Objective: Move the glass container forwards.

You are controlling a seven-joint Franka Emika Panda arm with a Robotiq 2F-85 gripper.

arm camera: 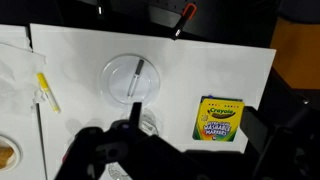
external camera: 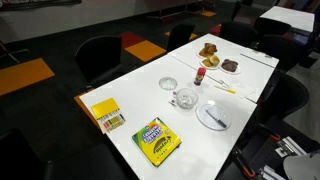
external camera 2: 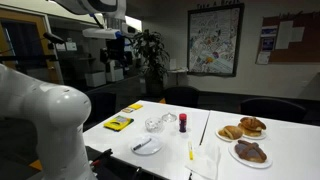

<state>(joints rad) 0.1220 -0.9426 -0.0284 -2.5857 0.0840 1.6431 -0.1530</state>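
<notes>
So, jar place: the jar (external camera: 185,98) stands upright mid-table (external camera: 140,100), touching nothing. In an exterior view the dish (external camera: 168,84) lies near at its 10 o'clock and the plate (external camera: 213,116) at its 4 o'clock.
Why there: by my judgement it waits to be taken; the move forwards is not yet begun.
Gripper: the gripper (arm camera: 125,140) hangs high over the table, looking straight down. The jar is not in it, and the jaws are spread wide.
Why high: probably an approach pose; in the wrist view a glassy round by its tips is probably the jar.
Jar look: small, squat, round, clear glass with whitish glints; seemingly empty.
</notes>
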